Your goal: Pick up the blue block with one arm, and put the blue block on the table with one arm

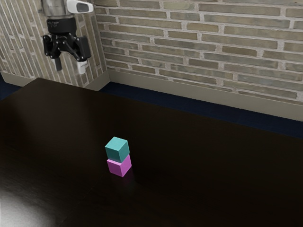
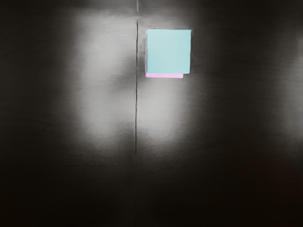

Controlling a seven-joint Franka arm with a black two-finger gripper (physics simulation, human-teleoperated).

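Blue block [image 1: 116, 150] atop pink block [image 1: 120, 166], well below open gripper [image 1: 70, 67]

No text, label, brand, number or sign can be read. Small pale marks [image 1: 53, 23] stand on the black collar [image 1: 62, 27] just above the pincer [image 1: 70, 68], too small to make out.
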